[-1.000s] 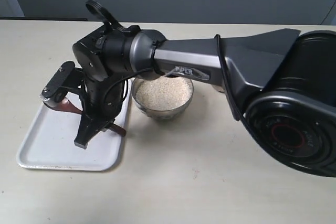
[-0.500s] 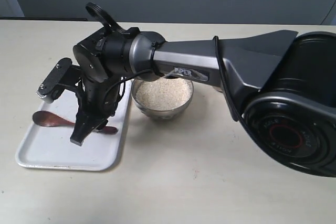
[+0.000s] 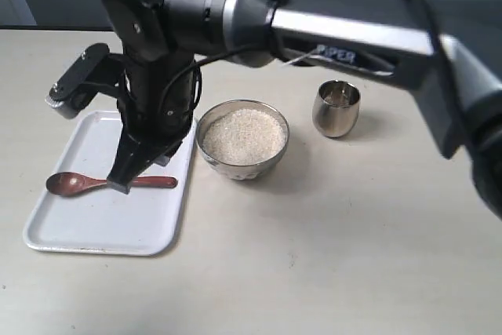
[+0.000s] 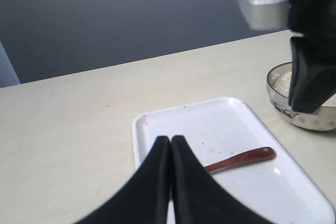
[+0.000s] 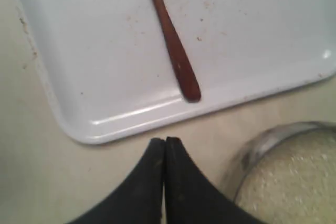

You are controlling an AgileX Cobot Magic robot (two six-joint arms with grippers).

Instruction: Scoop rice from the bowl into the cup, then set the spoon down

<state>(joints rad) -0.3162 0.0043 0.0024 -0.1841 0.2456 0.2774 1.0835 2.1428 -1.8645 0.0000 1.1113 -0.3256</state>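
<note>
The wooden spoon [image 3: 67, 184] lies flat on the white tray [image 3: 94, 225], free of both grippers. My right gripper [image 3: 119, 186] is well above the spoon's handle, shut and empty. In the right wrist view its tips [image 5: 165, 141] sit past the tray's edge [image 5: 105, 51], with the spoon [image 5: 176, 59] beyond them. The steel bowl [image 3: 243, 169] holds a heap of rice [image 3: 241, 135] beside the tray. The steel cup [image 3: 336, 107] stands right of the bowl. My left gripper [image 4: 170, 139] is shut and empty well above the table, away from the spoon [image 4: 244, 158].
The right arm's dark body [image 3: 235, 5] reaches across above the bowl. In the left wrist view the right gripper's fingers [image 4: 307, 77] hang in front of the bowl [image 4: 304, 121]. Bare beige tabletop [image 3: 314, 272] lies in front of the tray and bowl.
The right gripper let go of the spoon, which now lies flat on the tray. The right arm has risen, which uncovers the cup.
</note>
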